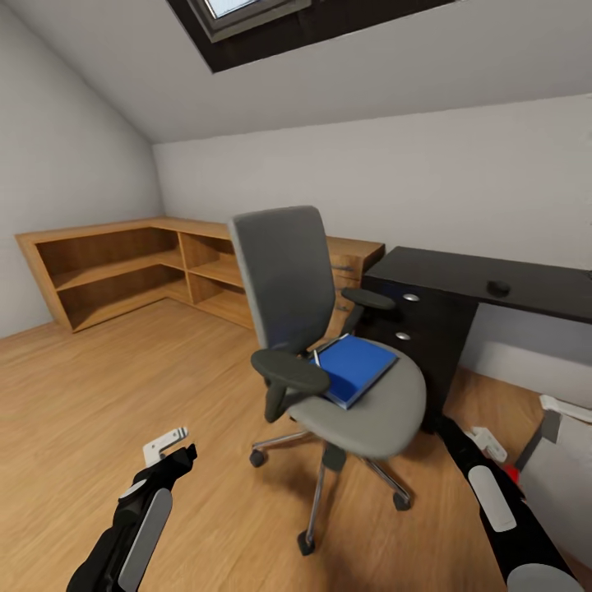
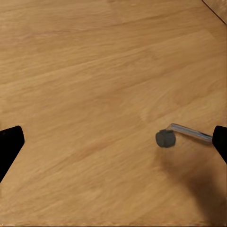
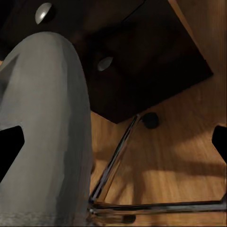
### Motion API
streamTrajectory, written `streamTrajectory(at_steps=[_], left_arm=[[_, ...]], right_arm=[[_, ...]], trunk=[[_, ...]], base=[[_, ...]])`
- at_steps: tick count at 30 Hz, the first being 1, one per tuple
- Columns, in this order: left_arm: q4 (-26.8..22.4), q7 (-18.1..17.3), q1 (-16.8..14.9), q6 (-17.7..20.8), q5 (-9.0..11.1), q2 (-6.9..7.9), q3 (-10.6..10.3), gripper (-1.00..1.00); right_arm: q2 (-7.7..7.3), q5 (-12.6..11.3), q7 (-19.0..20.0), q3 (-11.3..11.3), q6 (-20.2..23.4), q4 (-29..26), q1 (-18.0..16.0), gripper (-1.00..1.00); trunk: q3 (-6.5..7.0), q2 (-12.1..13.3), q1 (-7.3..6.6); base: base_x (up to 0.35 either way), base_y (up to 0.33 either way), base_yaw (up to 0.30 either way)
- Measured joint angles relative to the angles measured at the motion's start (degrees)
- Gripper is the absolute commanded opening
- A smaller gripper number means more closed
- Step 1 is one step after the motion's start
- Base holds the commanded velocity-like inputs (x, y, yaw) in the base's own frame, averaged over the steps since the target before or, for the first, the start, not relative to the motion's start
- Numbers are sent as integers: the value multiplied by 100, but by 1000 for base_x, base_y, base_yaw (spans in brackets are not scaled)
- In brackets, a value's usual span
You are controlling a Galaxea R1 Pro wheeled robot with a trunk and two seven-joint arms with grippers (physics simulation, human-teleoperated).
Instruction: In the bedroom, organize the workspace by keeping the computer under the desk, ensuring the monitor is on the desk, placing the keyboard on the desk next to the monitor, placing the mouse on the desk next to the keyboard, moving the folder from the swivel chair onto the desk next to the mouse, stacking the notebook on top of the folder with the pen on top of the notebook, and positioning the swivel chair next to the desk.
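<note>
Resting unlabelled on the swivel chair [image 1: 362, 395], a blue folder [image 1: 355, 367]; both grippers' fingers spread, empty.

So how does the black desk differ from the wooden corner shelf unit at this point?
The black desk is dark, while the wooden corner shelf unit is light brown. The desk has closed drawers with round knobs; the shelf unit has open compartments. The desk carries a small dark object; no items show on the shelf unit. Both stand against the white wall on the wood floor.
</note>
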Motion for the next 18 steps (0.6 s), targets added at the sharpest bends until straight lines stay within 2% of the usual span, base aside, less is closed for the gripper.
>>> streamTrajectory(at_steps=[15,18], left_arm=[[0,0,0,0,0,-1,0,100],[0,0,0,0,0,0,0,100]], right_arm=[[48,-8,0,11,32,47,1,100],[100,-9,0,12,50,111,1,100]], trunk=[[0,0,-1],[0,0,-1]], base=[[-295,0,0],[-201,0,0]])
